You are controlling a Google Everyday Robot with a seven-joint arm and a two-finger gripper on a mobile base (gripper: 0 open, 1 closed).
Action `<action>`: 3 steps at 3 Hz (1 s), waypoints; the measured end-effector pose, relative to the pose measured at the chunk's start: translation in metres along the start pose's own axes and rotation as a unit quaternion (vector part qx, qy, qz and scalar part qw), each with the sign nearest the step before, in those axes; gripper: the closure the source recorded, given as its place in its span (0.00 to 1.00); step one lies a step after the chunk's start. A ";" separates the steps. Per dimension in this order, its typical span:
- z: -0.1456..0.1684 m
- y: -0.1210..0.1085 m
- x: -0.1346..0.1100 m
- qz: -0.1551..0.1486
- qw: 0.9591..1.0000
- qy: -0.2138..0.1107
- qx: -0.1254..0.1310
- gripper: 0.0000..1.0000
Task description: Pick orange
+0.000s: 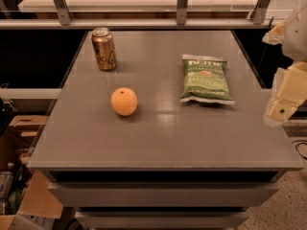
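Sitting on the grey table (168, 133), the round, smooth orange (124, 101) shows a dark dimple; gripper (283, 107) at right, jaws' state unclear.

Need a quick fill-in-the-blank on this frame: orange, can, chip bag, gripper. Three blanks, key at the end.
1. The orange sits on the table, nearer the camera than the gold ____.
2. In the picture, the green chip bag lies to the ____ of the orange.
3. The gripper hovers past the table's right edge, touching nothing; of the three items it is nearest the ____.
Missing words: can; right; chip bag.
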State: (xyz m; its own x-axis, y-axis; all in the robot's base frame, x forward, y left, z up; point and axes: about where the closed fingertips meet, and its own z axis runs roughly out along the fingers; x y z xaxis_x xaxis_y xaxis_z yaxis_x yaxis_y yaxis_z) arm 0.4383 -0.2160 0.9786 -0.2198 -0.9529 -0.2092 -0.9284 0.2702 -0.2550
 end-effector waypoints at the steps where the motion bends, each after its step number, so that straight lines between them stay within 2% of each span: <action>1: 0.000 0.000 0.000 0.000 1.000 0.000 0.000 0.00; 2: 0.000 -0.001 -0.013 -0.036 0.999 -0.017 -0.003 0.00; 3: 0.009 0.003 -0.053 -0.139 0.989 -0.043 -0.020 0.00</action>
State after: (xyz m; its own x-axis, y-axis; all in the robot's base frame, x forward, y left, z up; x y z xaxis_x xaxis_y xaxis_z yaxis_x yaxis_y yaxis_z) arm 0.4503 -0.1632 0.9806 0.0698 -0.9736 -0.2172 -0.9608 -0.0071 -0.2770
